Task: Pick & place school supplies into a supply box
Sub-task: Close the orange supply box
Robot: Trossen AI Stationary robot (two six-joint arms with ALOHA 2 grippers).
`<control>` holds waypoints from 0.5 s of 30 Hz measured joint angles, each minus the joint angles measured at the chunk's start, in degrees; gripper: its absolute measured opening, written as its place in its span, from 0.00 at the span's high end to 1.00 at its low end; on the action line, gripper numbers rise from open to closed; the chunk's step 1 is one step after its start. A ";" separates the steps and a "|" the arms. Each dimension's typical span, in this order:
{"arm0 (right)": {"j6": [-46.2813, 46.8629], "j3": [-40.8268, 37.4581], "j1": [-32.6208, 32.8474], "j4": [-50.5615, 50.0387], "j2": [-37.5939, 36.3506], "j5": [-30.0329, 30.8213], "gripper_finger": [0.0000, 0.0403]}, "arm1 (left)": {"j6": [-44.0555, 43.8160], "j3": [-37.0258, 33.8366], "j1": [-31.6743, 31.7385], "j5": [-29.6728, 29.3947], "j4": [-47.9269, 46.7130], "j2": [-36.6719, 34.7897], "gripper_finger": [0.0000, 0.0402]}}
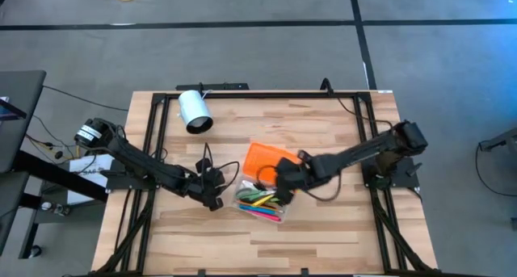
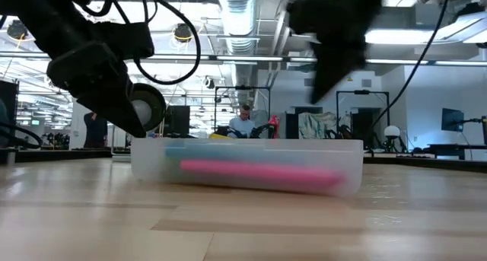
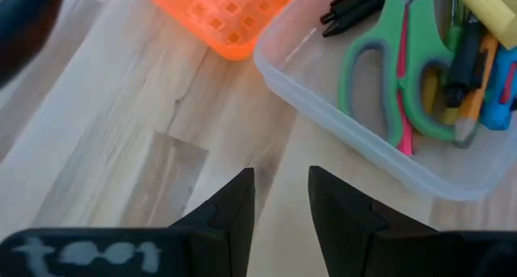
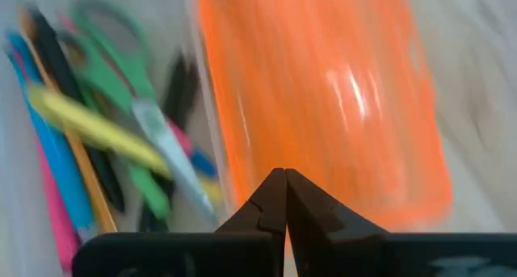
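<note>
Reading left to right across the desk, as seen from above:
Left gripper (image 1: 212, 188): low over the wood near the desk's middle, just beside the box's left end; fingers (image 3: 234, 208) a narrow gap apart, nothing between them.
White cylinder (image 1: 194, 111): lying toward the far left corner of the desk, well apart from the work.
Supply box (image 1: 246, 206): clear tray at mid-desk, a little toward the near edge, uncovered.
School supplies (image 1: 262, 200): inside the tray; green-handled scissors (image 3: 404, 83), a yellow marker (image 4: 97, 128), blue, pink and dark pens lying side by side.
Orange lid (image 1: 262, 158): flat on the desk, touching or just overlapping the tray's far side; the blur leaves it unclear which.
Right gripper (image 1: 284, 176): at the near edge of the lid, beside the tray's right end; fingertips pressed together, apparently empty.
Step in hand: no loose supplies show on the desk, so filling looks complete and closing the box seems to be what remains.
Next move: the right gripper would need to open, take the lid by its edge and seat it squarely over the tray, while the left steadies the tray.
</note>
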 joint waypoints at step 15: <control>26.56 -16.53 8.17 4.15 -5.82 2.07 1.00 | 4.53 -2.90 4.12 6.71 8.60 2.36 0.73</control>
